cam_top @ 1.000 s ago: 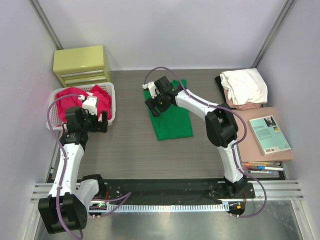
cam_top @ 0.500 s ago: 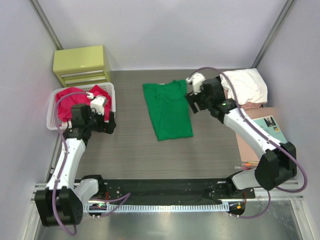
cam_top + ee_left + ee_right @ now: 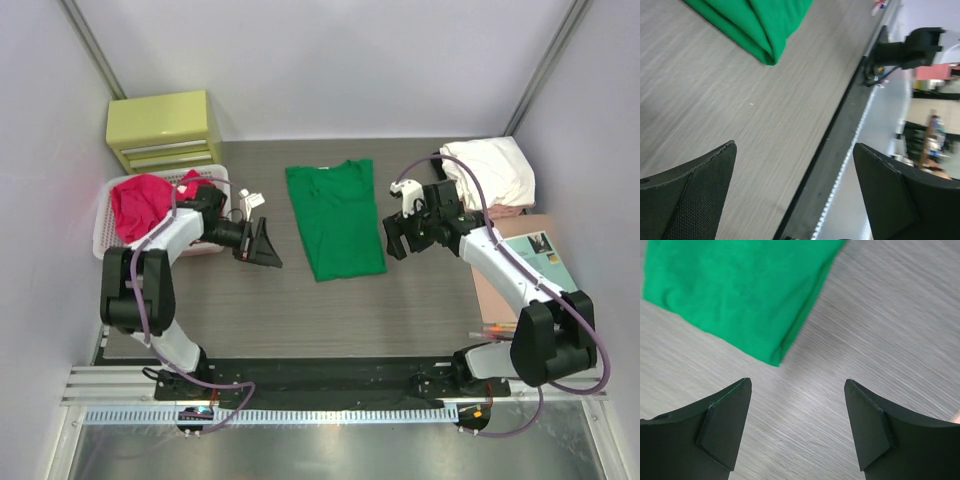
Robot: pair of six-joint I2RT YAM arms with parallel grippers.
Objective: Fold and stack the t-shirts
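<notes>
From the top view, the green t-shirt [image 3: 335,220] lies flat on the table [image 3: 300,300] just past centre toward 12 o'clock. It is folded into a long strip with its neck at the 12 o'clock end and its hem toward 6.

My left gripper [image 3: 266,246] sits low over bare wood at the shirt's 9 o'clock, near it but not touching. Its 2 fingers [image 3: 695,195] are spread wide with nothing between them. In the left wrist view the table and its front edge show in the gap, and 1 folded corner of the green cloth is well ahead of the tips.

My right gripper [image 3: 403,247] is at the shirt's 3 o'clock, just beside the long edge. Its jaws are also wide and empty. The right wrist view has a lower corner of the shirt ahead of the tips and clear of them.

The red t-shirts [image 3: 140,205] are heaped in the white basket [image 3: 108,248] at 9 o'clock on the table. The stack is at 2 o'clock, with a white t-shirt [image 3: 490,170] bunched on top, a pale pink one [image 3: 490,212] under it and a dark edge at its far left.

A yellow drawer box [image 3: 165,130] stands at 11 o'clock. A teal book [image 3: 540,270] lies at 3 o'clock, and some pens [image 3: 520,337] are at 4.
</notes>
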